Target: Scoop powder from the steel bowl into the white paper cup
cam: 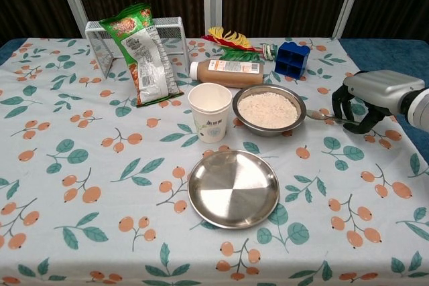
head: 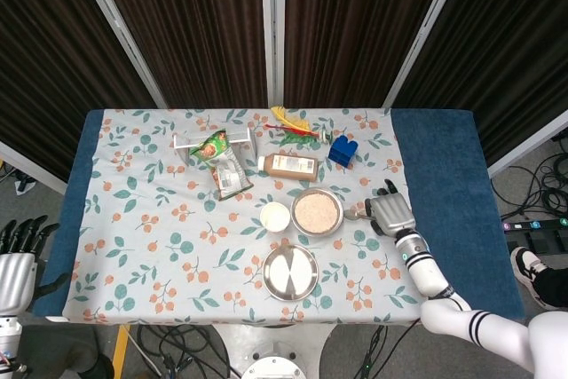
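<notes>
The steel bowl (head: 317, 211) (cam: 269, 109) of pale powder stands right of centre on the floral cloth. Just to its left, close to its rim, is the upright white paper cup (head: 275, 217) (cam: 210, 112). A metal spoon (cam: 320, 116) (head: 355, 214) points its scoop end at the bowl's right rim. My right hand (cam: 372, 95) (head: 390, 212) has its fingers curled around the spoon's handle, and the scoop end hangs slightly above the cloth. My left hand (head: 13, 268) is off the table at the lower left, fingers apart and holding nothing.
An empty steel plate (cam: 233, 187) lies in front of the cup and bowl. Behind them lie a brown bottle (cam: 224, 70) on its side, a blue block (cam: 292, 59), a snack bag (cam: 144, 55) leaning on a wire rack (cam: 100, 41), and a colourful toy (cam: 228, 38).
</notes>
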Motion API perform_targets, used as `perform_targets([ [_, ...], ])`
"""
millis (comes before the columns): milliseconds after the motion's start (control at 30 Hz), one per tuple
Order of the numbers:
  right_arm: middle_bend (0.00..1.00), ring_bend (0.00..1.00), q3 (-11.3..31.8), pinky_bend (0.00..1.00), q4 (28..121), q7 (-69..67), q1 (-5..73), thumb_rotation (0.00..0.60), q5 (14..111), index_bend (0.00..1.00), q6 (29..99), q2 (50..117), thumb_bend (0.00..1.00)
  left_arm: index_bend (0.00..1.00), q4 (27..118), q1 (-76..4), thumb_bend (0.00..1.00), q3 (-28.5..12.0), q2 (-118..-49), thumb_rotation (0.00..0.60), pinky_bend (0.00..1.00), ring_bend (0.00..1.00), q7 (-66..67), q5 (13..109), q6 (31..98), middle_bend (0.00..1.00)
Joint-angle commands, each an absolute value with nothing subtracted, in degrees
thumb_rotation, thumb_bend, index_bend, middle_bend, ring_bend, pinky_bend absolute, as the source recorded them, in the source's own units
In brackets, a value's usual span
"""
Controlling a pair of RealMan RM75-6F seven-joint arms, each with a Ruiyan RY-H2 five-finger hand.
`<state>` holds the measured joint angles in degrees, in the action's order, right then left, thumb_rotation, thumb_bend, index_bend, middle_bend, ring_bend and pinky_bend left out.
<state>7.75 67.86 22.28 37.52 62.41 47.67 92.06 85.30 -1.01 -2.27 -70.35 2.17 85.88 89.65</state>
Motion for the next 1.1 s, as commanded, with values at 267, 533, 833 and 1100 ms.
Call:
perform_targets([
  [267, 0.55, 0.23, 7.9, 0.0, 85.6, 33.7, 42.9, 0.6, 63.1, 0.55, 45.1, 75.0, 0.32, 0.27, 85.5, -0.9, 0.02, -2.4, -70.0, 0.6, 0.06, 0.13, 2.4, 85.9, 89.9, 0.22],
  [533, 0.56, 0.23, 6.7, 0.0, 87.1, 51.3, 53.5, 0.6, 53.7, 0.55, 40.7, 74.6, 0.33, 0.27, 85.8, -0.9, 0.02, -2.3, -69.8, 0.6, 0.06, 0.13, 2.6, 86.0, 89.7, 0.22],
  [833, 0.56, 0.23, 0.8, 0.0, 85.2, 69.8, 64.3, 0.6, 39.9, 0.56, 43.3, 80.6, 0.33, 0.27, 85.2, -1.1, 0.02, -2.5, -70.0, 0.6, 0.06, 0.13, 1.8, 85.8, 89.5, 0.22],
  [1100, 0.56, 0.23, -3.1, 0.0, 82.5, 77.2, 69.2, 0.6, 32.8, 0.56, 46.9, 87.1, 0.33, 0.27, 84.0, -1.1, 0.02, -2.5, -70.6, 0.6, 0.06, 0.13, 0.8, 85.7, 89.3, 0.22],
])
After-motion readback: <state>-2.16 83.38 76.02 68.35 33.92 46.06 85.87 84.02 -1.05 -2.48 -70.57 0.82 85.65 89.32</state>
